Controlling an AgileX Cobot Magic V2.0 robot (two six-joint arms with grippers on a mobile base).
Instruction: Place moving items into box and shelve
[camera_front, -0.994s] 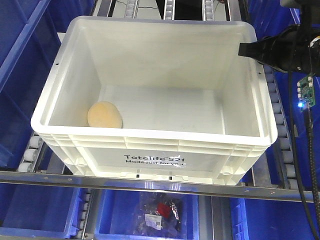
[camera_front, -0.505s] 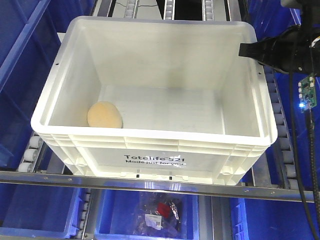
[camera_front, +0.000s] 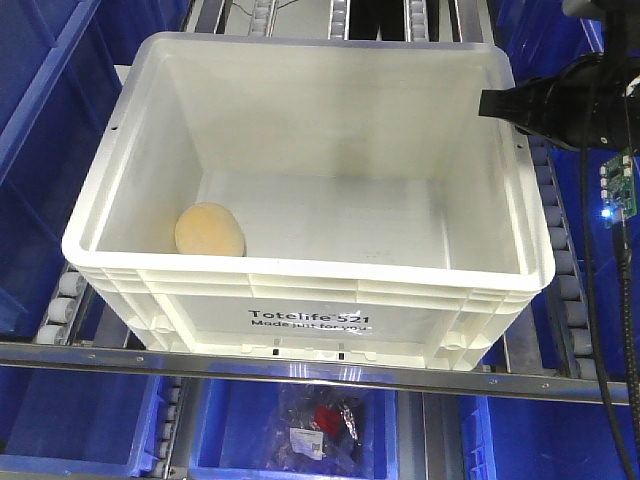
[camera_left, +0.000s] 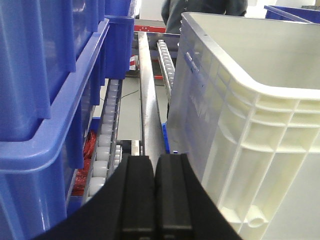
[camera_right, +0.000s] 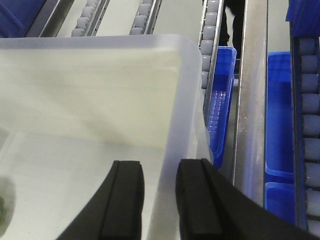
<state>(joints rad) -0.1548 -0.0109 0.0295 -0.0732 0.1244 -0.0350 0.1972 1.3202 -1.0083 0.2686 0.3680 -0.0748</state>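
White plastic fills most of the front view: the box sits on roller rails in the middle of the frame, its ribbed rim running round an open top. On its near wall, low in the frame, black print reads "Totelife 521" with "Made just for you" beneath.

Inside, at the lower left of the floor and close against the near wall, lies one pale yellow-beige lump. The pinkish-brown one shows in no view.

Blue bins flank the box at the left and right edges, and another below it, at the bottom centre, holds a clear bag with something red in it.

At the upper right of the front view the right gripper reaches in at the box's right rim. Its wrist view shows the two black fingers spread apart, one on each side of the box's right wall near a rounded corner; whether the pads press the wall cannot be told. A small green board with a blue light hangs below the arm.

In the left wrist view the left gripper is at the bottom centre, its fingers pressed together with nothing between them, beside the box's outer wall, with blue bins at the left.
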